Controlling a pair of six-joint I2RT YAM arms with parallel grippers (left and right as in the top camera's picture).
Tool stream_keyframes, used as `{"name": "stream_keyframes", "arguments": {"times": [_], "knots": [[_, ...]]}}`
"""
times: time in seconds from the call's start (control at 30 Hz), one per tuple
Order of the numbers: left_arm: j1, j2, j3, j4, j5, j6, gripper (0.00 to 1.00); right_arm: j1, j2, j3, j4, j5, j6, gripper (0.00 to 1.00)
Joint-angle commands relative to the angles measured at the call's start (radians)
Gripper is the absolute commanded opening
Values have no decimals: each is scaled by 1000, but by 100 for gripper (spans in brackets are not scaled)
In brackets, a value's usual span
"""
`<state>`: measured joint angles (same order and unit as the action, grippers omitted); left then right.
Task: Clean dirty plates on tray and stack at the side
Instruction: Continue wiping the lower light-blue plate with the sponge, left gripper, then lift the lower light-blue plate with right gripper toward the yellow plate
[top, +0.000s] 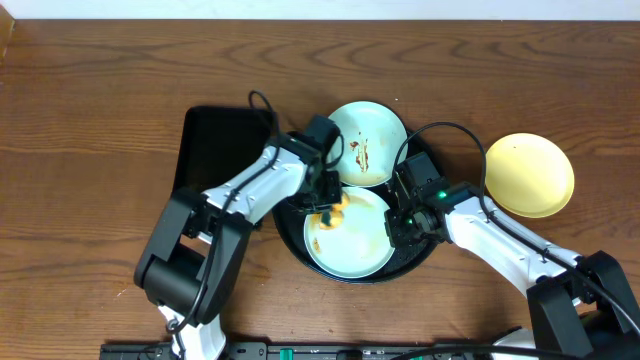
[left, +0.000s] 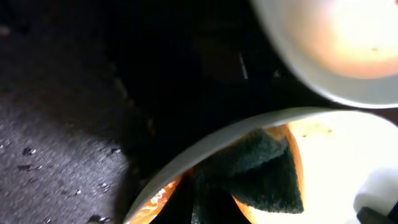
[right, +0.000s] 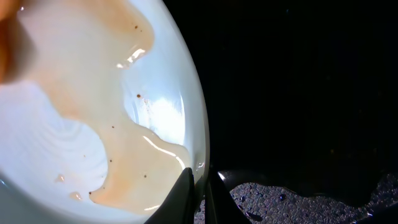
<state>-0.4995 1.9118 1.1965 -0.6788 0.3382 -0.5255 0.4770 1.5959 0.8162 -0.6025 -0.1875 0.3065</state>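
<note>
Left hand (top: 328, 200): you have it closed on the sponge (top: 332, 214), set down at the 10 o'clock edge of the near mint plate (top: 355, 245).
Sponge: orange body with a dark scouring face; your left wrist view shows the dark face (left: 261, 171) lying inside the plate's rim.
Right hand (top: 403, 218): narrow, pinching the near mint plate's rim at about 3 o'clock; in your right wrist view the hand (right: 200, 190) has a finger on either side of the rim.
Near mint plate: sits in the 6 o'clock half of the tray (top: 292, 243); a thin brown wash covers much of its bowl (right: 74, 124).
Far mint plate (top: 375, 135): at the tray's 12 o'clock, overhanging the rim, with a brown smear near its middle; it overlaps the near plate's far edge.
Yellow plate (top: 529, 175): on the counter (top: 100, 100) at 3 o'clock from the tray, well apart from it.
Tray: round, glossy black, with water drops on its floor (right: 298, 199).
Rectangular tray (top: 212, 150): black, at 10 o'clock from the round tray, just beside it.
</note>
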Motion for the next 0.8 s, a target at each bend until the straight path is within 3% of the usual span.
{"name": "stream_keyframes", "arguments": {"times": [0.0, 0.13, 0.2, 0.37, 0.6, 0.77], "knots": [[11, 9, -12, -41, 56, 57, 7, 20, -5, 0, -12, 4, 0, 5], [10, -66, -12, -68, 122, 121, 7, 20, -5, 0, -22, 4, 0, 8], [13, -111, -12, -77, 121, 139, 7, 20, -5, 0, -23, 4, 0, 17], [31, -198, -12, -122, -2, 151, 7, 20, -5, 0, -19, 2, 0, 22], [104, -240, -12, -170, -116, 151, 7, 22, -5, -29, -11, -4, 12, 20], [160, -241, -12, -168, -116, 151, 7, 22, -5, -43, 18, -4, 14, 8]]}}
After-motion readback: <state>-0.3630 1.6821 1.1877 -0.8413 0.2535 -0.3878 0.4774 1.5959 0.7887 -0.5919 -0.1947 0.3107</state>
